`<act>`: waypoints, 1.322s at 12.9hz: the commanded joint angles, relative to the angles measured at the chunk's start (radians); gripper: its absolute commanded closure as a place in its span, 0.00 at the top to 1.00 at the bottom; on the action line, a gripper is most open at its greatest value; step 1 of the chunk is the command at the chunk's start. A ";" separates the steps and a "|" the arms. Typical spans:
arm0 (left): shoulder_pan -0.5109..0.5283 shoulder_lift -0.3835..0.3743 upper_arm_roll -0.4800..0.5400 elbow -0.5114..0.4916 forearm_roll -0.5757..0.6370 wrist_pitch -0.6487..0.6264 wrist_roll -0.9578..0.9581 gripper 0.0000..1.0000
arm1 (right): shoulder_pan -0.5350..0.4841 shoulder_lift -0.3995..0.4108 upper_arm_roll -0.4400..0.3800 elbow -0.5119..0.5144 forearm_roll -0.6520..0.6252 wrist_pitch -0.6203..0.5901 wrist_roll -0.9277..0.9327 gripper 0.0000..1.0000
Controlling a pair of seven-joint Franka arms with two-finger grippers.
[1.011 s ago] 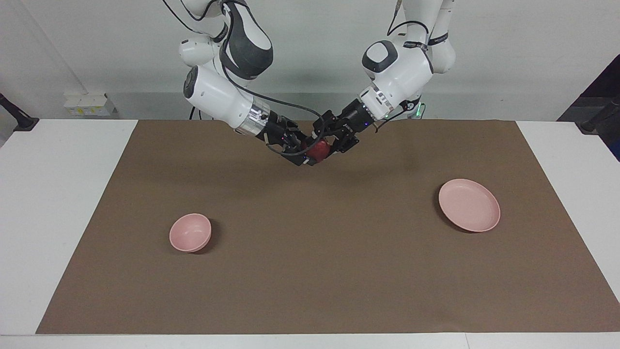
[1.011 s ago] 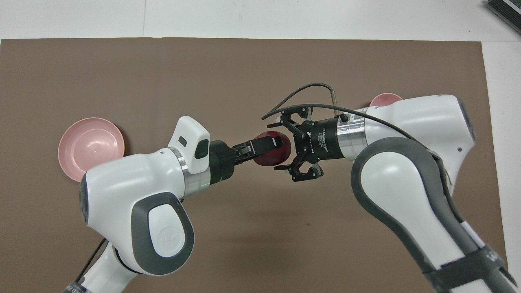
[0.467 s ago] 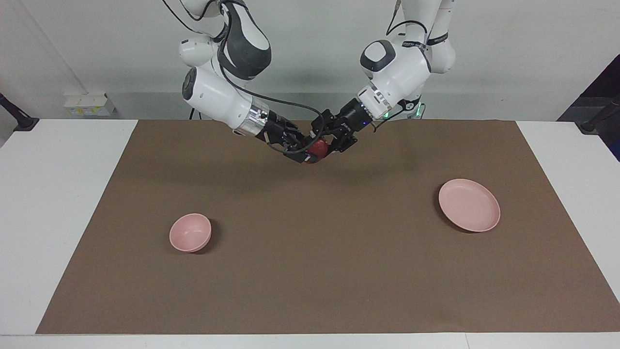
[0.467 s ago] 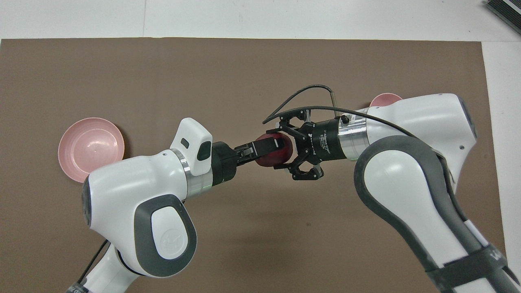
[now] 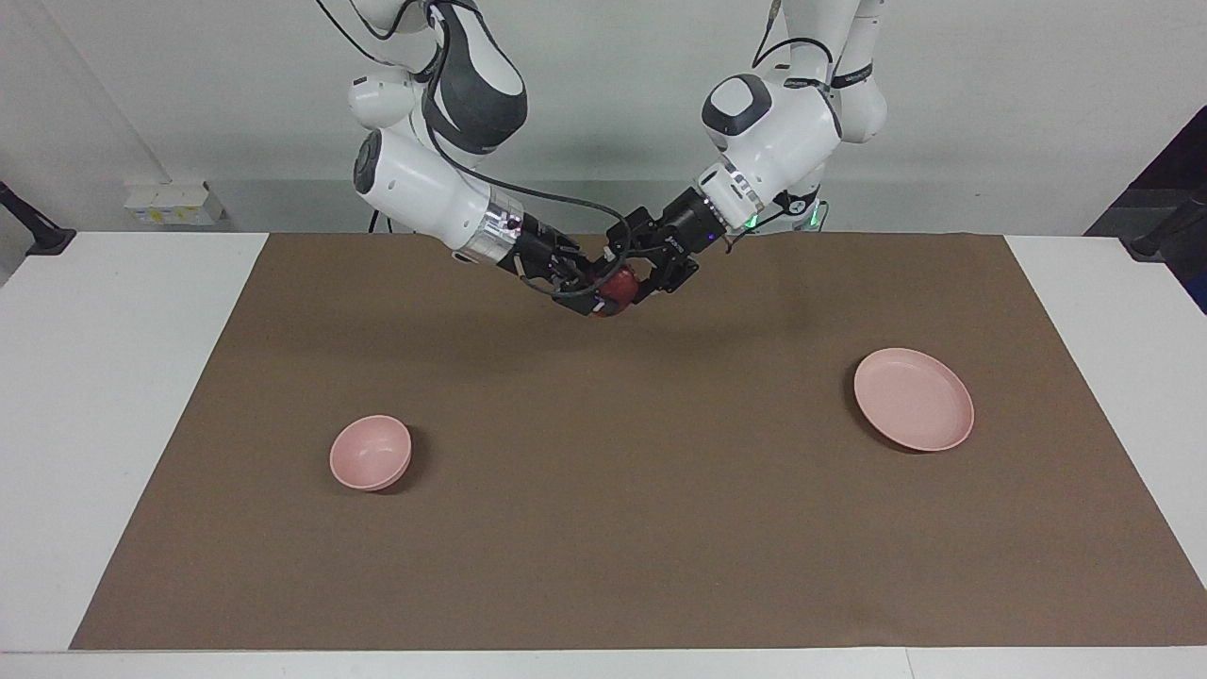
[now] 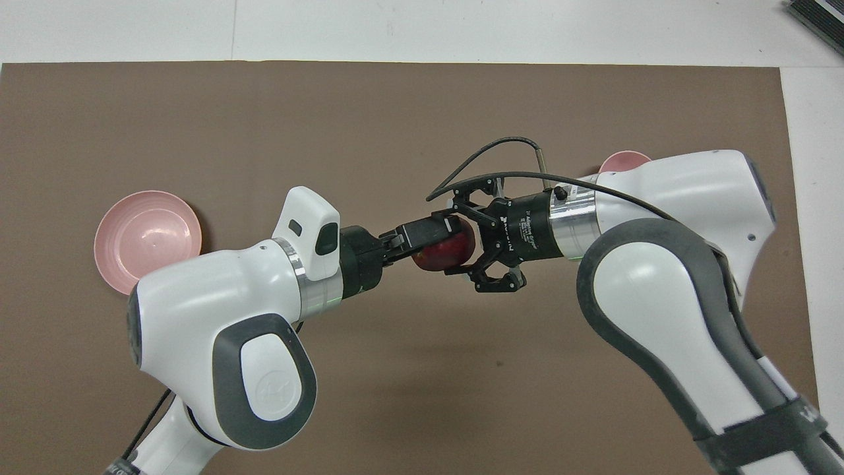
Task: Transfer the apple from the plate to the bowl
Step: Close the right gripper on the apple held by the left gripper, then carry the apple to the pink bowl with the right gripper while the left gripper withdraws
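Observation:
The dark red apple hangs in the air over the mat's middle, at the robots' end, between both grippers; it also shows in the overhead view. My left gripper is shut on it, one finger across its top. My right gripper comes from the other way, its two fingers closed against the apple's sides. The flat pink plate lies bare toward the left arm's end. The small deep pink bowl sits toward the right arm's end; the overhead view shows only its rim past the right arm.
A brown mat covers most of the white table. A dark object lies at the table's corner farthest from the robots, at the right arm's end.
Both grippers and the apple have risen slightly together. The right gripper's fingers have closed in onto the apple's sides. Plate and bowl have not moved.

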 commanded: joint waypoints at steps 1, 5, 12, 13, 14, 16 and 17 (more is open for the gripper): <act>0.002 -0.026 0.014 -0.012 -0.004 -0.006 -0.011 1.00 | -0.061 -0.017 0.001 0.010 -0.020 -0.074 -0.055 0.00; 0.104 -0.025 0.014 -0.023 0.114 -0.049 -0.008 1.00 | -0.115 -0.023 0.000 0.033 -0.166 -0.106 -0.132 0.00; 0.339 -0.022 0.015 0.002 0.682 -0.451 0.003 1.00 | -0.204 -0.019 0.000 0.033 -0.492 -0.120 -0.392 0.00; 0.362 -0.020 0.017 0.015 0.773 -0.515 0.007 1.00 | -0.227 -0.019 0.000 0.031 -0.526 -0.120 -0.466 0.00; 0.384 -0.016 0.017 0.035 0.847 -0.563 0.024 1.00 | -0.250 -0.017 0.000 0.030 -0.548 -0.120 -0.549 0.00; 0.404 -0.019 0.019 0.067 0.950 -0.625 0.044 1.00 | -0.300 -0.016 0.000 0.024 -0.624 -0.106 -0.719 0.00; 0.419 -0.019 0.020 0.093 0.987 -0.649 0.046 1.00 | -0.316 -0.014 0.000 0.022 -0.693 -0.103 -0.770 0.00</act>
